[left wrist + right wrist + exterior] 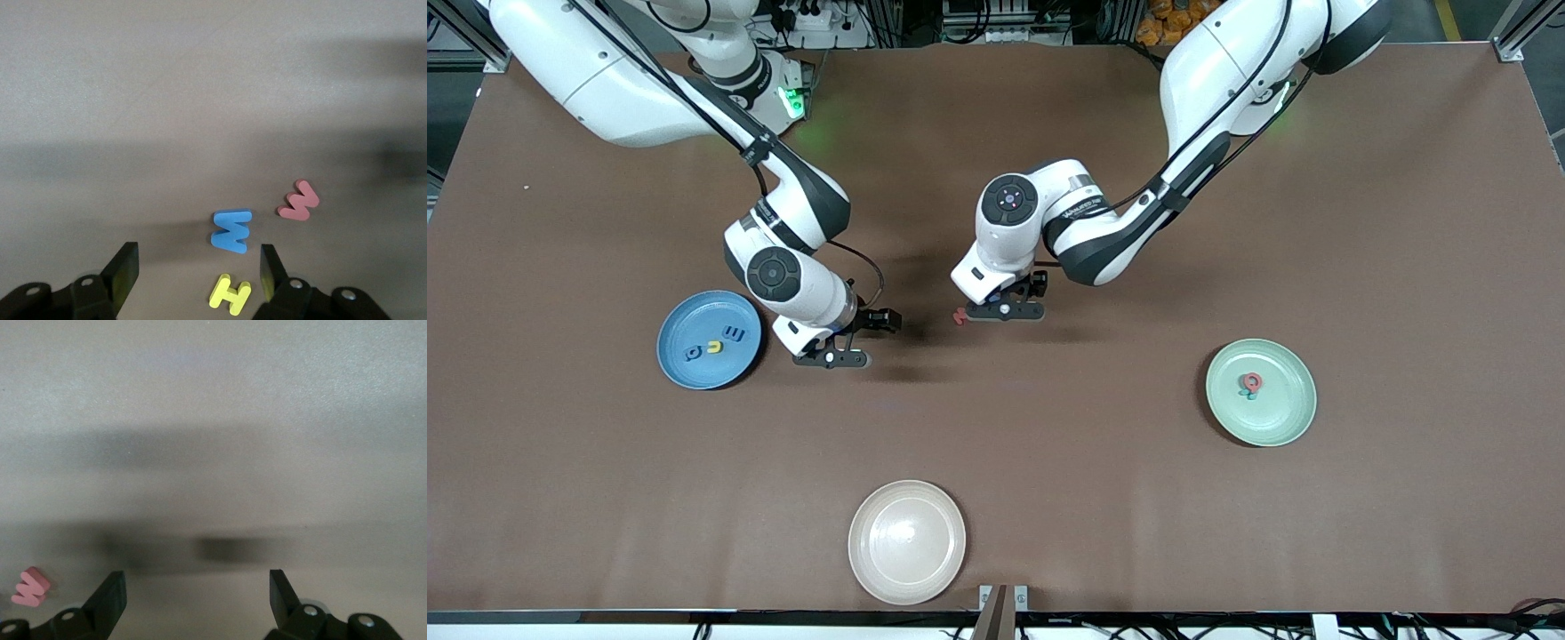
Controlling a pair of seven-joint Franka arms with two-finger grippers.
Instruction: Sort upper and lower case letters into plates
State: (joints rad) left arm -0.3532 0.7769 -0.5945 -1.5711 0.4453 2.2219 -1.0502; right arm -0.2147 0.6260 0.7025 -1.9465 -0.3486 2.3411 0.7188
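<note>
The left gripper is held low over the middle of the table with its fingers spread and nothing between them, presumably so that one of the loose letters beneath it can be straddled. In the left wrist view a yellow H is seen lying flat between the fingertips, a blue W just past them, and a red W a little farther out and to one side. All three lie apart from one another on the bare table, which suggests that they are not yet sorted.

The right gripper is held over bare table between the blue plate and the left gripper. Its fingers are likewise apart and empty. Only the red W is shown at the edge of its wrist view, well off to the side of its fingers, so this arm is judged to be waiting or between picks.

Beside the right gripper, toward the right arm's end of the table, three letters are held in the blue plate: a dark blue one, a yellow one and a blue one. Well away from the left gripper, toward the left arm's end, a red letter and a teal letter lie touching in the pale green plate. The cream-white plate, nearest the front camera, is left empty.
</note>
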